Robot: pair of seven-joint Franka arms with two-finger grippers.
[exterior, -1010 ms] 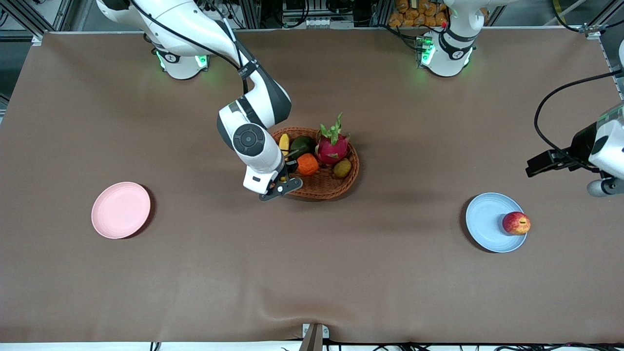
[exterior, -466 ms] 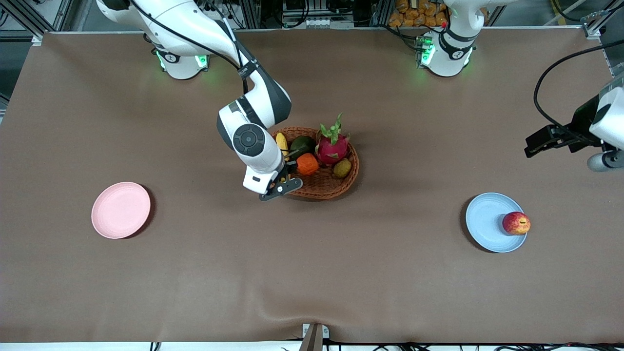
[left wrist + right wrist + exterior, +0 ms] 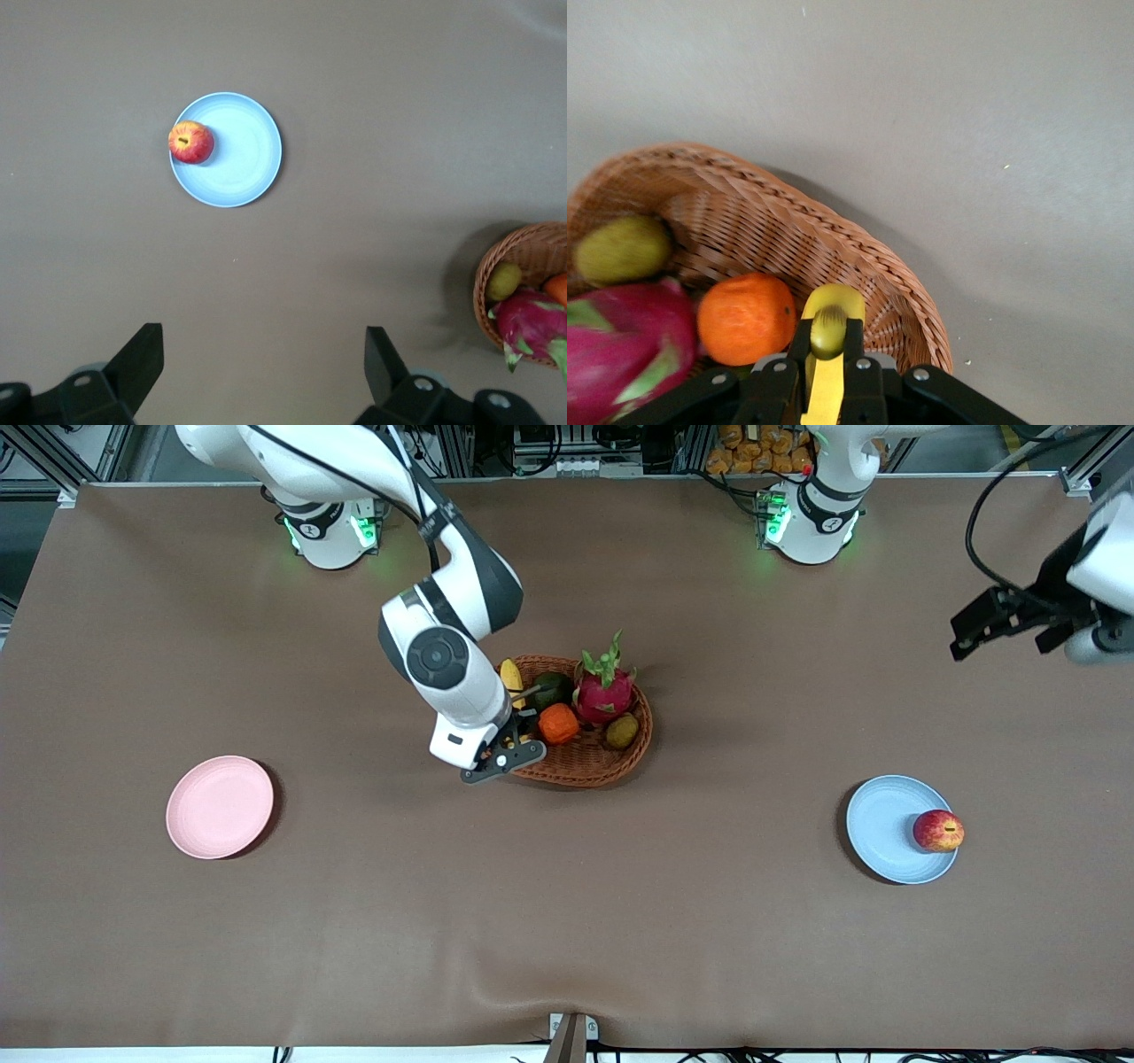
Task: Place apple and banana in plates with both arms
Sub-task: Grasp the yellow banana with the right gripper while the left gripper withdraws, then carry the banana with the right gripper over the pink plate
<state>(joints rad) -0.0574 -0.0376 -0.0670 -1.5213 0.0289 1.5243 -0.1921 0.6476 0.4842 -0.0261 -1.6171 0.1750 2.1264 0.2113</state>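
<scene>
- My right gripper [image 3: 827, 367] is rising above the brown wicker basket [image 3: 589, 766], jaws pinched shut on the long yellow banana [image 3: 830, 350]; its dark tip pokes out just past the fingertips [image 3: 852, 341].
- I judge the grip sits near one end because that end stood clear of the other fruit. Just beside the jaws lies the bumpy orange fruit [image 3: 746, 318], with the magenta dragon fruit [image 3: 622, 341] and a small olive-green fruit [image 3: 622, 249] a little further off in the same basket. A dark green fruit [image 3: 551, 687] shows in the front view too.
- The banana is not yet out of the basket. The pale pink round plate [image 3: 220, 807] waits bare, well apart from these jaws toward the right arm's end of the table, so I take it as the target.
- My left gripper [image 3: 263, 365] hangs high with its jaws spread wide and nothing between them, parked clear.
- The small red apple [image 3: 190, 142] already sits on the pale blue round plate [image 3: 244, 164], right at its rim.
- I can read no brands, labels or writing anywhere.
</scene>
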